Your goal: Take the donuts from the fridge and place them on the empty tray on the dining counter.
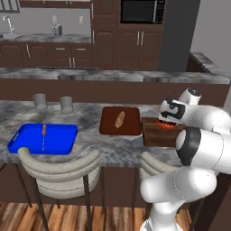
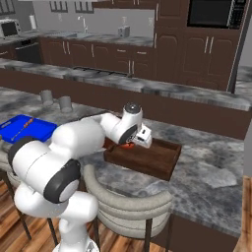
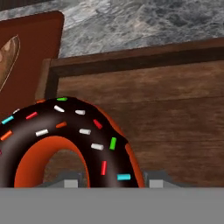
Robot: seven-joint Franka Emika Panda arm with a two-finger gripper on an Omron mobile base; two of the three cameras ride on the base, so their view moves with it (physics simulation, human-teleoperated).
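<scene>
The gripper [image 1: 166, 122] holds a chocolate donut [image 3: 65, 140] between closed-in fingers. Directly below lies the tray [image 3: 175, 113]; a board [image 3: 30, 48] sits just beyond.

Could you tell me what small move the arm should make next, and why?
Probably lower a little and open the fingers: the gripper holds the chocolate-iced donut over the wooden tray, whose bare floor lies right behind it.

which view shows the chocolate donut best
The hand view: the donut fills the lower left, with dark icing, coloured sprinkles and an orange ring clear, over the tray. The left base view shows just an orange sliver under the gripper. The right base view shows a small red-orange patch beside the arm.
</scene>
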